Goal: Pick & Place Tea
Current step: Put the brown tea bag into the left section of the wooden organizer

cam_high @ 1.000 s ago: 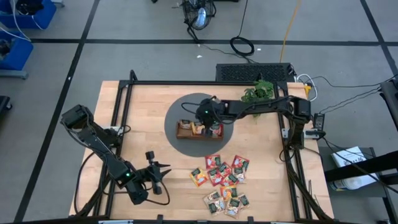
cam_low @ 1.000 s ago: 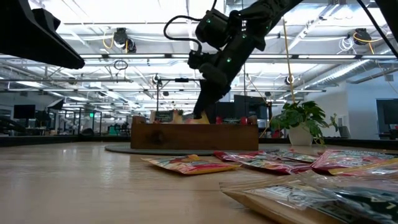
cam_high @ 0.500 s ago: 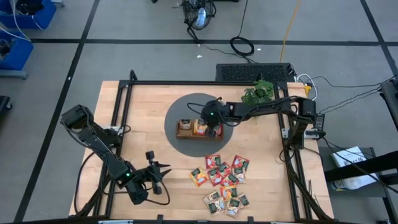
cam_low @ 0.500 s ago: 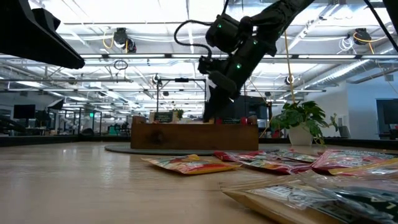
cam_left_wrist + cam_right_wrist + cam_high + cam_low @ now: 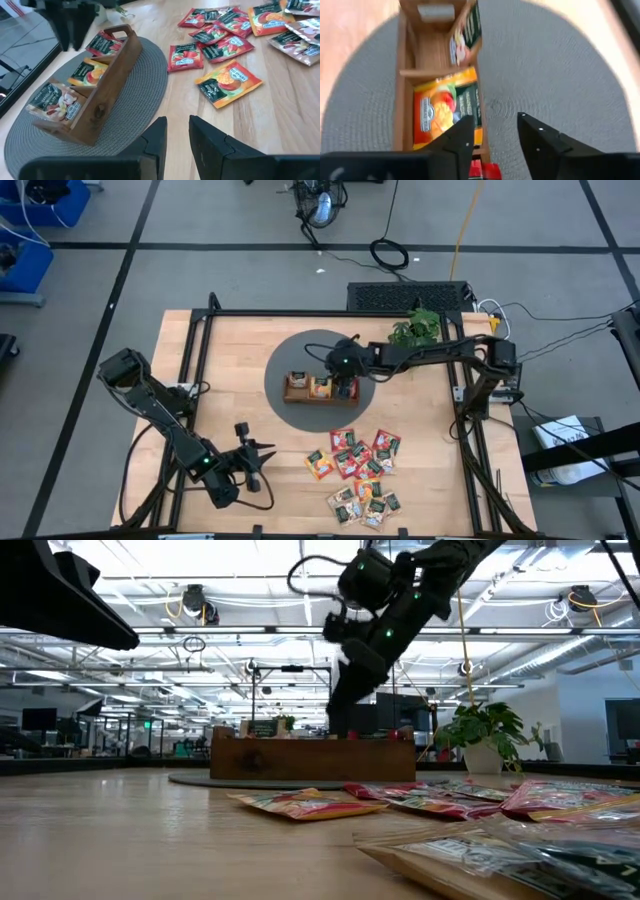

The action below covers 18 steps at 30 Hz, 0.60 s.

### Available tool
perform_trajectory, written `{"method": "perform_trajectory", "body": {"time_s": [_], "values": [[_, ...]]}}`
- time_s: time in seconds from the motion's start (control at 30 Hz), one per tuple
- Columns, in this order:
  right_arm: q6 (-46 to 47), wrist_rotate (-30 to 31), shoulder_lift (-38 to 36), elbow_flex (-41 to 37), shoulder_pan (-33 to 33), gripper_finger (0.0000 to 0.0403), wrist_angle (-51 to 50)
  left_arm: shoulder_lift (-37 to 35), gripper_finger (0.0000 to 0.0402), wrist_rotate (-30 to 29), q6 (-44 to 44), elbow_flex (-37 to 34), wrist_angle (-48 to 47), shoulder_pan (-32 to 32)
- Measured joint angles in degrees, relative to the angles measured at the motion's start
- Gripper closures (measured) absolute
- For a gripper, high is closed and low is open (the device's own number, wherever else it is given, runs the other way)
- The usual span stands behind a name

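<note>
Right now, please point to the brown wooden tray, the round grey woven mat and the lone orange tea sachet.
brown wooden tray [image 5: 107,82], left wrist view, long side wall.
round grey woven mat [image 5: 145,95], left wrist view, bare weave.
orange tea sachet [image 5: 228,83], left wrist view, printed face.

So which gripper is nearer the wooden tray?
Right. The right gripper hangs over the wooden tray, at its right end; the left gripper waits near the table's front-left corner.

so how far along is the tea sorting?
Done: the wooden tray holds sachets in all three compartments. In hand: nothing; the right gripper hangs open over the tray's red end. Left: about a dozen loose sachets on the table; the left gripper waits near the front.
</note>
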Motion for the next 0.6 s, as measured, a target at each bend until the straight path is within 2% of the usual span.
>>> {"method": "perform_trajectory", "body": {"time_s": [0.13,0.3,0.47,0.53,0.6], "values": [[-1.66,0.29,-4.30,0.00,0.72,0.0235,-0.34,0.02,0.0314,0.00,0.55,0.02,-0.21,0.00],[-0.97,-0.56,-14.02,0.00,3.18,0.0239,-5.27,0.02,0.0314,0.01,0.65,0.02,-0.17,0.00],[1.85,-1.08,-25.29,0.07,10.60,0.0279,-17.07,0.02,0.0314,0.02,0.15,0.02,-0.17,0.25],[4.34,2.78,-28.78,-1.10,15.68,0.0306,-22.18,0.02,0.0314,0.01,0.17,0.02,-0.17,0.70],[8.27,9.41,-31.34,-4.55,21.42,0.0338,-26.54,0.02,0.0314,-0.01,-0.07,0.02,0.19,1.57]]}}
